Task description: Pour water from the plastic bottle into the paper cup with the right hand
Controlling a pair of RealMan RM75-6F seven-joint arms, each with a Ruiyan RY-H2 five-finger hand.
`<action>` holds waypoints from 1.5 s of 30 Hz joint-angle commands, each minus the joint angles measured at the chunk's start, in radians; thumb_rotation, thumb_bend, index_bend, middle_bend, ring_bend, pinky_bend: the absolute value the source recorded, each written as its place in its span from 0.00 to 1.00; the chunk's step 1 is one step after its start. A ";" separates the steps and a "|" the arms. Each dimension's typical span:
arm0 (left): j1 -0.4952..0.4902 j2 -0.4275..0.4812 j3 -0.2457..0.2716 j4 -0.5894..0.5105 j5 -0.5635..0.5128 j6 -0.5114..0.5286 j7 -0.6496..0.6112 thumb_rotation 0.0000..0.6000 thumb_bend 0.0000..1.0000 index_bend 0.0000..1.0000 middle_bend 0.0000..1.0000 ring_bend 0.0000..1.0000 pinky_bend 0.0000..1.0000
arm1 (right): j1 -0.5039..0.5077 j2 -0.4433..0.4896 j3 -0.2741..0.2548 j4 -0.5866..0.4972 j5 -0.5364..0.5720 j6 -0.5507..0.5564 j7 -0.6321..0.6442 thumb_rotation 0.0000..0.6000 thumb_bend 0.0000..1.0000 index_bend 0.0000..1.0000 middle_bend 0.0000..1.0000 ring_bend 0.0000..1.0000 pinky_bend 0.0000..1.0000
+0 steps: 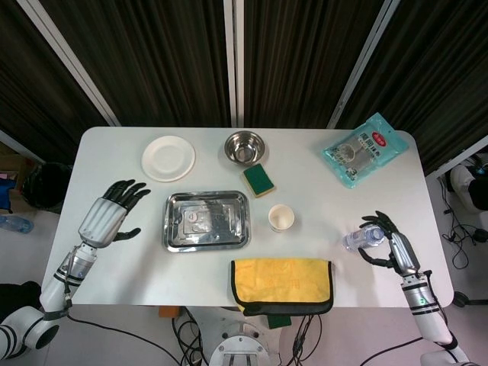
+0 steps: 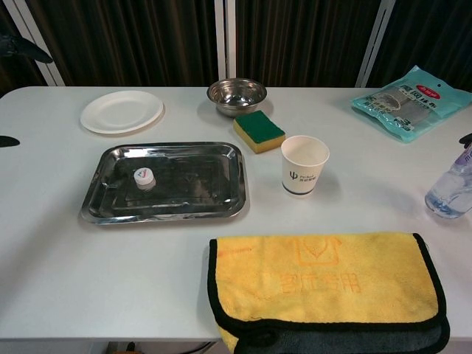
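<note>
The clear plastic bottle is near the table's right edge, uncapped, with a little water at its base. My right hand grips it, fingers curled around its upper part; the chest view shows only a dark sliver of that hand at the right border. The white paper cup stands upright near the table's middle, well left of the bottle. My left hand hovers over the table's left side with fingers spread and nothing in it.
A steel tray holding the bottle cap lies left of the cup. A folded yellow cloth covers the front edge. A green sponge, a steel bowl, a white plate and a teal packet sit behind.
</note>
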 commanded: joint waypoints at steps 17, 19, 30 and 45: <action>0.002 0.003 0.002 -0.004 0.003 0.002 -0.002 1.00 0.09 0.18 0.16 0.11 0.15 | -0.005 -0.014 0.046 0.014 0.016 0.063 0.013 1.00 0.70 0.70 0.47 0.31 0.30; 0.002 0.004 0.002 -0.003 0.002 0.003 -0.005 1.00 0.09 0.18 0.16 0.11 0.15 | 0.009 -0.001 0.055 0.000 0.016 0.055 -0.003 1.00 0.70 0.70 0.48 0.32 0.31; 0.012 0.022 -0.007 0.001 -0.008 0.021 -0.032 1.00 0.09 0.18 0.16 0.11 0.15 | 0.142 0.076 0.120 -0.086 0.039 -0.085 -0.198 1.00 0.72 0.71 0.52 0.35 0.34; 0.011 0.020 -0.010 0.014 -0.013 0.016 -0.058 1.00 0.09 0.18 0.16 0.11 0.15 | 0.286 0.060 0.092 -0.038 -0.008 -0.226 -0.450 1.00 0.70 0.74 0.56 0.40 0.39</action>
